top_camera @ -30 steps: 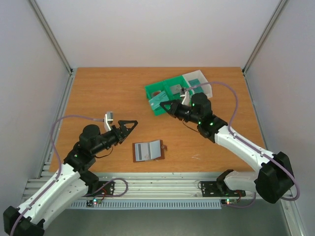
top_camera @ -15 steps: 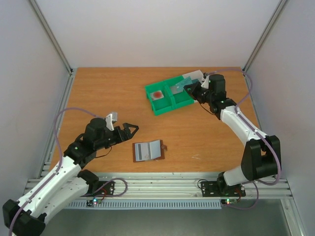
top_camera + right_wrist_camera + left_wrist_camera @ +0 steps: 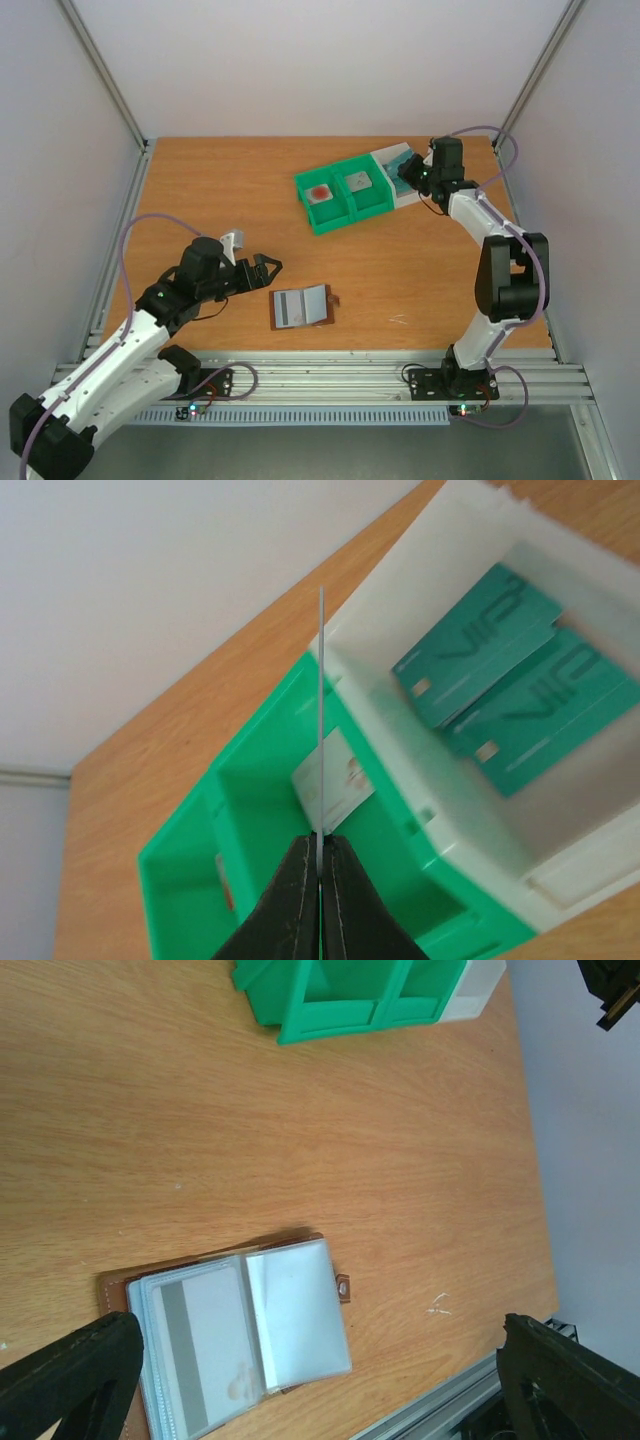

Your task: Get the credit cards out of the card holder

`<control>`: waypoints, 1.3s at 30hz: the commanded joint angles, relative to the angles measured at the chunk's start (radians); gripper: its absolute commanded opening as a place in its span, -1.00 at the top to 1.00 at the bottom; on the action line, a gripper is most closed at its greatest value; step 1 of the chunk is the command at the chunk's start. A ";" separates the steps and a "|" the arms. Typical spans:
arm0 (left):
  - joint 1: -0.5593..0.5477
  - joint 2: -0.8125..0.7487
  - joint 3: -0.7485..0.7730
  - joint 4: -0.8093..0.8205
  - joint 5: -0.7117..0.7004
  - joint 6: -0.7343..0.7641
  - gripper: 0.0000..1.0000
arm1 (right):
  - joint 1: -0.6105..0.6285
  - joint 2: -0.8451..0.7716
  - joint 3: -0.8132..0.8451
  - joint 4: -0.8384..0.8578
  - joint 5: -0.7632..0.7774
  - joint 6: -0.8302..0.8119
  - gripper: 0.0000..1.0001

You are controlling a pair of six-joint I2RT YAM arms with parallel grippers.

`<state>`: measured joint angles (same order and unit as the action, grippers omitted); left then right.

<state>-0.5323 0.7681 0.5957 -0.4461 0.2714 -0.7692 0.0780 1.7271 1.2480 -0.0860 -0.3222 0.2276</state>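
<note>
**Wooden table, wallet lying open, one card pinched over the bins**

Orange-brown wood fills the table [image 3: 230,190], with pale walls on three sides and a metal rail along the near edge where both arms are bolted.

Nearest to me, the left arm leans in from the near left corner. The left gripper [image 3: 265,270] hangs well above the wood with its jaws spread wide and nothing between them. It is well clear of the wallet.

The wallet [image 3: 302,306] lies flat and open near the front edge, roughly midway between the two bases, brown leather showing around its clear pockets and its little tab pointing right. From the left wrist view, a pale card [image 3: 200,1340] with a grey stripe sits inside the left pocket. The right pocket looks cloudy and I cannot tell whether it holds anything.

Farther back, right of centre, stands the green bin [image 3: 335,212]. A red-spotted tile [image 3: 320,192] lies in its left compartment and a grey square [image 3: 358,182] in its right. The white bin [image 3: 470,510] sits against its right end, with two teal cards [image 3: 510,680] lying flat inside, overlapping.

The right arm reaches all the way back there. The right gripper [image 3: 320,845] is clamped tight on a thin card [image 3: 321,730], seen edge-on, held above the place where the green and white bins meet.
</note>
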 commanded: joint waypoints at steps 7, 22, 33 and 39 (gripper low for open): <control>-0.001 0.014 0.003 0.051 -0.011 -0.006 -0.92 | -0.048 0.184 0.185 -0.027 0.091 -0.075 0.98; -0.001 0.058 0.034 0.036 -0.036 0.022 -0.92 | -0.062 0.406 0.378 -0.035 0.021 -0.002 0.98; -0.001 0.098 0.052 0.054 -0.030 0.039 -0.92 | -0.095 0.507 0.435 -0.030 -0.108 0.048 0.98; -0.001 0.141 0.055 0.071 -0.014 0.047 -0.92 | -0.100 0.546 0.475 -0.071 -0.134 0.068 0.98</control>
<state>-0.5323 0.8833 0.6209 -0.4328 0.2474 -0.7483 -0.0128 2.2604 1.6981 -0.1440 -0.4263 0.2661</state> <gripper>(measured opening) 0.960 0.012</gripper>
